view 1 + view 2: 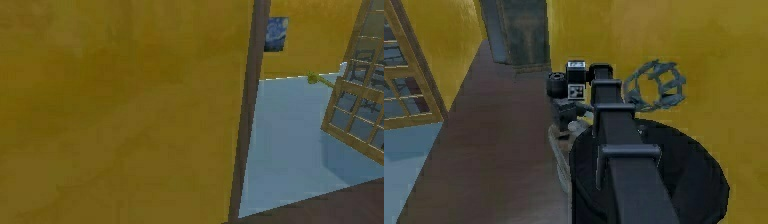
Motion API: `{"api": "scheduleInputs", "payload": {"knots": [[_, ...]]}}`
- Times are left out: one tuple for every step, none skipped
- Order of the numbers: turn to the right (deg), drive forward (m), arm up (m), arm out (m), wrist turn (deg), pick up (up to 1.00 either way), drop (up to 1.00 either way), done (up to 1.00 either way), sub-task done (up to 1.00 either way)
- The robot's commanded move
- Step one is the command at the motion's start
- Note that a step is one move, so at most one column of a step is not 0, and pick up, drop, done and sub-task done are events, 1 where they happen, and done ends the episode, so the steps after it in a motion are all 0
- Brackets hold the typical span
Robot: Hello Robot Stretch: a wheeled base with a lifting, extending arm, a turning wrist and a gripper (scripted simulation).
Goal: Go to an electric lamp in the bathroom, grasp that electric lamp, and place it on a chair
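And there the gripper is picked up at the far end of the arm, with brown floor behind it. How the jaws stand cannot be told, nor whether anything is held in them. To the jaws' right in the arm side view, past the two white squares, a blue-grey wire-cage shape is seen against the yellow wall; whether it is the electric lamp cannot be told. Well left of the jaws, a glass-paned door is shown. In the forward view, a painting is caught on the far wall.
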Motion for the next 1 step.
{"api": "scheduleInputs", "payload": {"knots": [[0.0,0.0,0.0,0.0,-45.0,0.0,0.0,0.0,0.0]]}}
